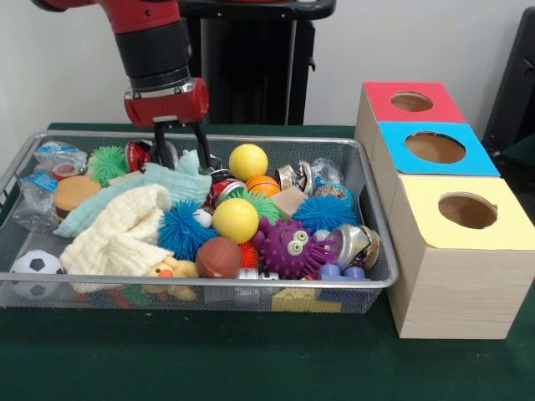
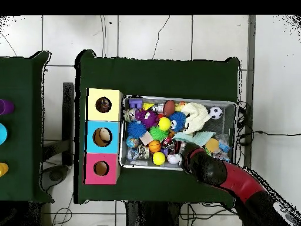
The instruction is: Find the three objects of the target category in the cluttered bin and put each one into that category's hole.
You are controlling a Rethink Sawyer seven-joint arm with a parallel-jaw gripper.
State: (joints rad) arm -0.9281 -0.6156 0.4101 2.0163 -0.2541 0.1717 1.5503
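1. The cluttered bin (image 1: 368, 180) of wire mesh sits on the green table (image 1: 251, 368), left of the boxes, packed with balls, spiky toys and cloths.
2. The gripper (image 1: 180, 144) hangs over the bin's back middle part, fingers spread apart and, as far as the front view shows, holding nothing; their tips reach a mint cloth (image 1: 171, 185).
3. A yellow ball (image 1: 248, 161) lies just right of the fingers.
4. Right of the bin stand the red box (image 1: 411, 102), blue box (image 1: 435, 149) and yellow box (image 1: 464, 213), each with one round hole.
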